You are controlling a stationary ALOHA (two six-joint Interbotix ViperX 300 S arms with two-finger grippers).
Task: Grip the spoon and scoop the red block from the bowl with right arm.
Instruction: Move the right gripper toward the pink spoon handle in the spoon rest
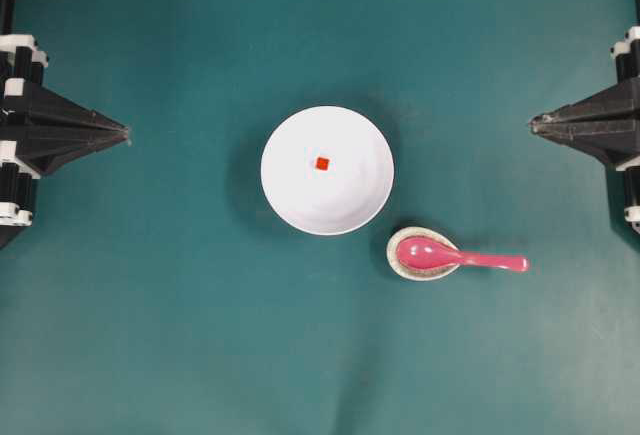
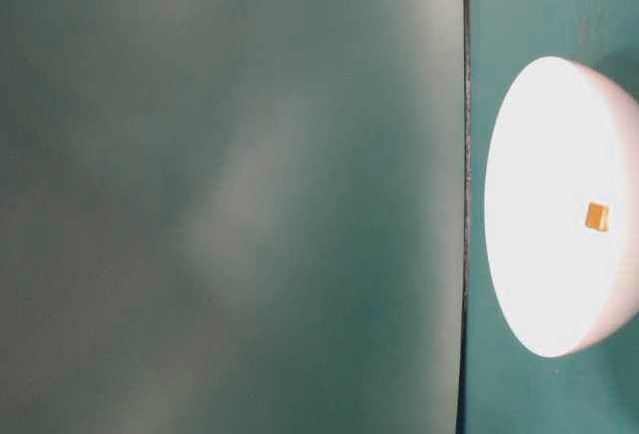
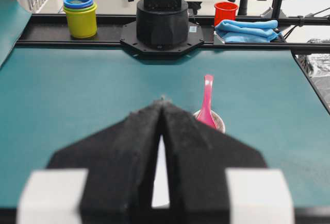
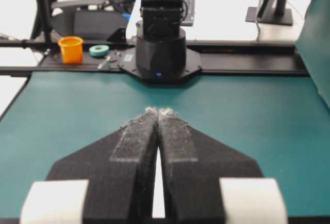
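A white bowl (image 1: 327, 170) sits at the middle of a teal table (image 1: 180, 335). The red block (image 1: 322, 163) lies inside it, on the bottom, just left of centre in the overhead view. In the table-level view the bowl (image 2: 544, 205) shows glaring bright at the right edge, with the block (image 2: 596, 217) looking orange-yellow in the glare.

Just beside the bowl, toward the lower right of the overhead view, stands a small oval speckled dish (image 1: 420, 269). The pink spoon (image 1: 455, 255) rests with its scoop in that dish and its handle sticking out to the right over the table, pointing toward the right arm's side. Dish and bowl look close but apart.

The left gripper (image 1: 126, 133) is at the left edge, well away from the bowl, its jaws together at a point and holding nothing. The right gripper (image 1: 532, 123) sits at the right edge, likewise pressed together and empty, well apart from the spoon.

From the left wrist the fingers (image 3: 139, 136) meet at the tips, with the spoon (image 3: 207, 103) and dish (image 3: 220, 122) beyond them. Past the table's far edge are stacked cups (image 3: 80, 15), a red cup (image 3: 225, 12) and a folded blue cloth (image 3: 247, 30). From the right wrist the fingers (image 4: 178, 141) also meet; behind are an orange cup (image 4: 71, 49) and a tape roll (image 4: 99, 50).

No writing, label or brand can be read anywhere.
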